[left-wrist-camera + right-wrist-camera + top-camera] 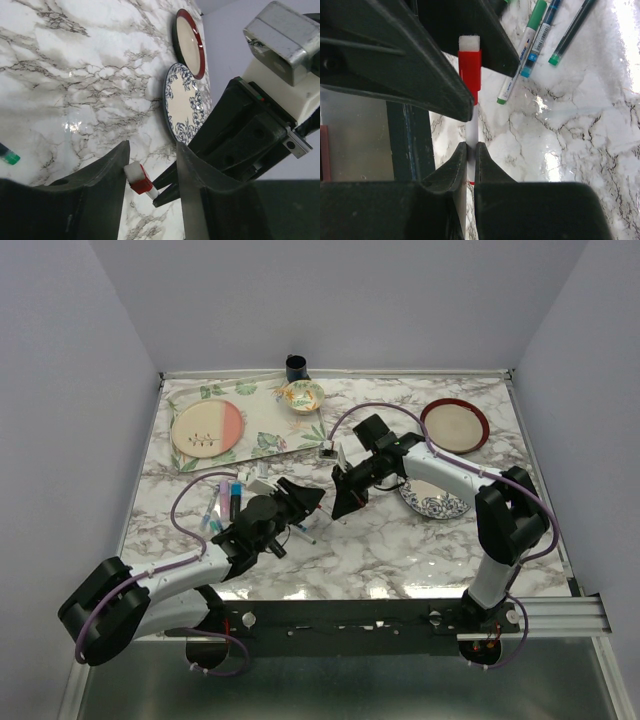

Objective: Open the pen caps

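Red pen cap (469, 65) on right hand's (471, 148) pen (472, 125), seemingly just inside left hand (151, 150).

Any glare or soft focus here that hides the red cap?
Top external: glare on the table by the arm bases, otherwise even light. Left wrist: one small glare spot, red cap sharp between the dark fingers of the left gripper. Right wrist: blown-out glare upper right; cap and pen clear in the right gripper.

The thin white pen (472, 125) runs down into the right pincer (471, 150), its lower end hidden. In the left wrist view, a green-capped pen (7, 156) is cut off at the left edge.
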{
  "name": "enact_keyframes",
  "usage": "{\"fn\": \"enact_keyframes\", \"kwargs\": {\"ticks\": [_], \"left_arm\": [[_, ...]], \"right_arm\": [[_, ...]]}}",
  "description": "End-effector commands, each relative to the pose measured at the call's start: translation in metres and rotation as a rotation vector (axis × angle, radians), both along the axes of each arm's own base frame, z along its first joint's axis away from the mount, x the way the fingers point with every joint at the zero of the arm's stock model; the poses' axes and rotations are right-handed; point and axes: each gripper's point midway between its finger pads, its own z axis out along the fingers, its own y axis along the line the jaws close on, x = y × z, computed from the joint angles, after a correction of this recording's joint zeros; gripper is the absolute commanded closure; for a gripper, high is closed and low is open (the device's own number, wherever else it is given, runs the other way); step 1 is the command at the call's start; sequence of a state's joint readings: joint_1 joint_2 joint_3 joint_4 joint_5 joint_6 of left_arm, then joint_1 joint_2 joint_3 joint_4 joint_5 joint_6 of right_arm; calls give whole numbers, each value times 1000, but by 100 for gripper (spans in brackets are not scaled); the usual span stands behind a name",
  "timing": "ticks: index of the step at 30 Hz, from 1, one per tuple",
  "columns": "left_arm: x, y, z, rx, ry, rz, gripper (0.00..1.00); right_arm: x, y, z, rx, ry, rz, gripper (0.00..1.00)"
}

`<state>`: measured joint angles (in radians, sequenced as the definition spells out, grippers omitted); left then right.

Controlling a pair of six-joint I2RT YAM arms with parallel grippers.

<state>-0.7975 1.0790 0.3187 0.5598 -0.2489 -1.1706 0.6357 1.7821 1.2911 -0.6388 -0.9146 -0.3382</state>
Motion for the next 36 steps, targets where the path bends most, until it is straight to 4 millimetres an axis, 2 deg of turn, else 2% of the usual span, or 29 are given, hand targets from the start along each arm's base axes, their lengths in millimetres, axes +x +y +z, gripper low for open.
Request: {"fn": "enact_keyframes", "kwargs": {"ticks": [1,4,7,10,11,12,13,15,16,19,23,27,29,30,31,33,35,36], "left_arm": [[7,2,-5,41,29,71,57],[7,1,-9,56,46,75,64],[7,1,-10,54,53,80,83],[7,4,-9,44,52,93,93],[6,5,-9,41,50,91,100],[6,4,-2,15,32,92,100],[5,4,-3,6,28,86,100],[4,1,7,-40,-4,71,100],[3,0,8,-49,-9,61,100],[1,-9,14,-86,-22,23,100],[-1,-17,15,-111,-19,-4,100],[0,-22,12,-121,-10,-12,100],[1,-23,13,-124,-11,-11,100],[2,-23,12,-121,-9,-8,100],[3,-22,12,-120,-9,3,100],[9,-10,15,-119,-21,51,100],[19,14,16,-94,-37,139,100],[22,31,21,-87,-42,193,100]], "right_arm": [[1,3,3,2,-11,3,99],[3,2,1,-7,-22,-5,99],[4,2,1,-11,-27,-9,99],[5,2,0,-14,-31,-10,98],[4,2,0,-13,-28,-8,95],[3,2,1,-7,-23,-4,90],[2,2,1,-3,-22,-1,80],[-1,5,5,19,-7,11,72],[-1,5,7,26,-2,12,64],[-3,8,11,43,14,12,49],[-4,10,14,60,28,10,45],[-4,12,17,69,39,10,47],[-6,12,18,73,42,13,57],[-7,13,19,77,47,18,64],[-7,13,19,83,44,27,99],[-13,12,16,65,55,40,99],[-17,11,13,45,44,59,100],[-18,10,8,21,32,66,99]]}}
